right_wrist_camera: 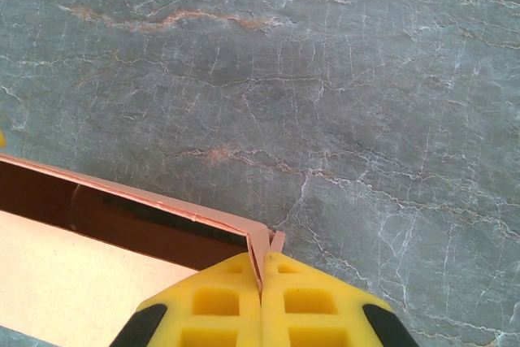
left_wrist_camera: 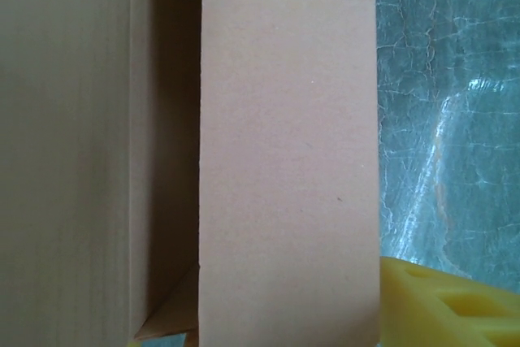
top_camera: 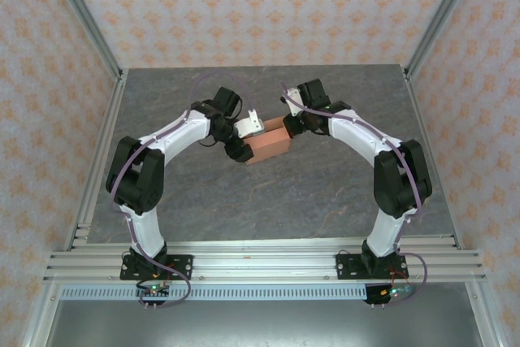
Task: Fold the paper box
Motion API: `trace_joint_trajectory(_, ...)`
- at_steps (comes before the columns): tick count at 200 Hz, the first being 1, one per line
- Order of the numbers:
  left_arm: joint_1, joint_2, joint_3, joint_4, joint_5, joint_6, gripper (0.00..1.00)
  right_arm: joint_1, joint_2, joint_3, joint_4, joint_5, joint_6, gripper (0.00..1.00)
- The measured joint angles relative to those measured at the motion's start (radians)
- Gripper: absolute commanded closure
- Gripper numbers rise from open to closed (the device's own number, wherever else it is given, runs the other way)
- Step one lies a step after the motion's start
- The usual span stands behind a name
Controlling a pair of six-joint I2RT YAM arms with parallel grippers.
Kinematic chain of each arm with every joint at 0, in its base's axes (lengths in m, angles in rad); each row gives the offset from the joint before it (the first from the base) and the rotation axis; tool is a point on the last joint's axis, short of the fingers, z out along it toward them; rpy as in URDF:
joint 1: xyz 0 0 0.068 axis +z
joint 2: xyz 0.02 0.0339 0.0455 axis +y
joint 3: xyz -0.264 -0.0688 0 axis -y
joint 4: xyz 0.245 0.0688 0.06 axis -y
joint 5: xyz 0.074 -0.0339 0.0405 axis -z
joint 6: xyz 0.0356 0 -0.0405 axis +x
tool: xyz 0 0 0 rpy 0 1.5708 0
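Salmon card paper box (top_camera: 268, 146), judged light, crease-prone, best taken by wall edges; corner is pinched by right hand (right_wrist_camera: 262, 270); left hand (top_camera: 246, 140) is open, but whether it is closing cannot be told.

Tally: paper box (top_camera: 268, 145) — one, salmon-orange card. Arms — two: left arm (top_camera: 158, 148), right arm (top_camera: 370, 140). Hands — two: left hand (top_camera: 246, 137), right hand (right_wrist_camera: 262, 282). Desk (top_camera: 325, 193) — one, grey marbled top.

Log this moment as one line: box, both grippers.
paper box: box-shaped, between the grippers | right gripper: shut on its wall's corner edge | left gripper: at opposite end, open, grip unclear
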Motion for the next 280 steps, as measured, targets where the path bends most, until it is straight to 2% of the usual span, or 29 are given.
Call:
trace_joint_trajectory(44, -0.007, 0.011, 0.017, 0.003, -0.026, -0.011, 0.56, 0.003, -0.002, 0.000, -0.001, 0.003, 0.013, 1.00)
trace_joint_trajectory(74, -0.008, 0.017, 0.025, 0.003, -0.029, -0.015, 0.63, 0.004, -0.008, 0.000, -0.015, 0.009, 0.066, 1.00)
trace_joint_trajectory(179, -0.024, 0.018, 0.025, 0.008, -0.037, -0.015, 0.69, 0.011, -0.011, 0.047, -0.118, 0.053, 0.367, 1.00)
trace_joint_trajectory(231, -0.026, 0.018, 0.025, 0.008, -0.042, -0.011, 0.71, 0.013, -0.011, 0.047, -0.132, 0.064, 0.430, 1.00)
trace_joint_trajectory(280, -0.026, 0.021, 0.032, 0.006, -0.047, 0.006, 0.73, 0.015, -0.039, -0.013, -0.068, 0.079, 0.449, 1.00)
